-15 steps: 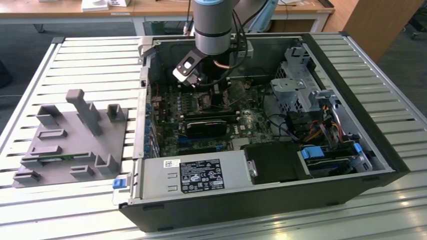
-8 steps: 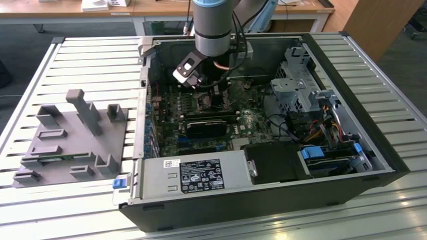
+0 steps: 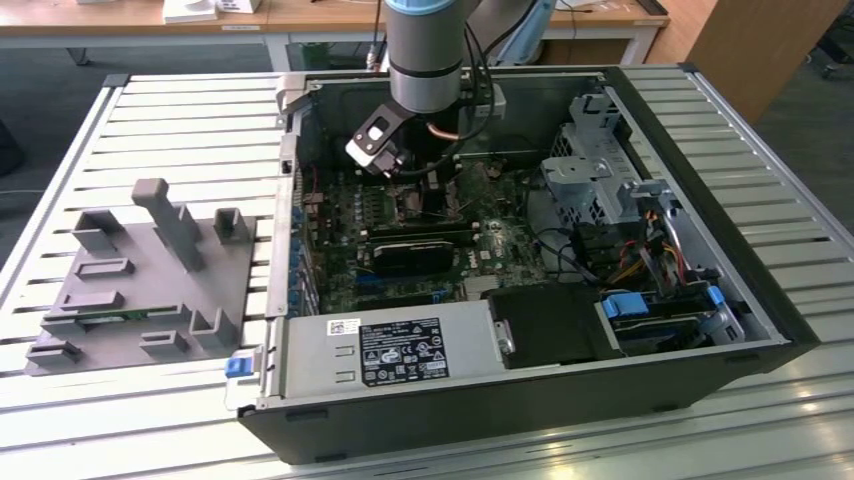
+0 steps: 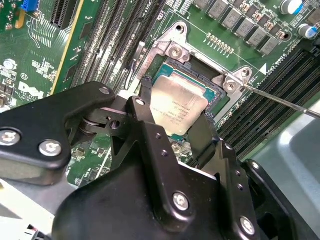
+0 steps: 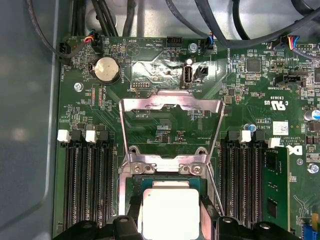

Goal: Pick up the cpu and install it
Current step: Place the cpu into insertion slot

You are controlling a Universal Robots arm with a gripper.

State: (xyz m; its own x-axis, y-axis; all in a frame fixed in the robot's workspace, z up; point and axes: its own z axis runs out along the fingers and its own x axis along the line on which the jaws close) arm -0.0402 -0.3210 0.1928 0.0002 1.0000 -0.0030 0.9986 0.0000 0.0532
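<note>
The cpu (image 4: 181,102), a flat silver square, lies within the open socket frame (image 4: 175,50) on the green motherboard; in the first wrist view the cpu (image 5: 170,212) sits just below the raised load plate (image 5: 170,106). My gripper (image 4: 172,109) straddles it, one black finger (image 4: 145,102) against one edge and the other against the opposite edge, shut on the cpu. In the exterior view the gripper (image 3: 422,190) reaches down into the open computer case (image 3: 747,300) over the middle of the board.
Memory slots (image 5: 87,185) flank the socket on both sides, and a thin socket lever (image 4: 285,102) sticks out. A black block (image 3: 420,250), a power supply (image 3: 387,350), cables and a drive cage (image 3: 607,160) crowd the case. A grey fixture (image 3: 147,270) stands on the exterior view's left.
</note>
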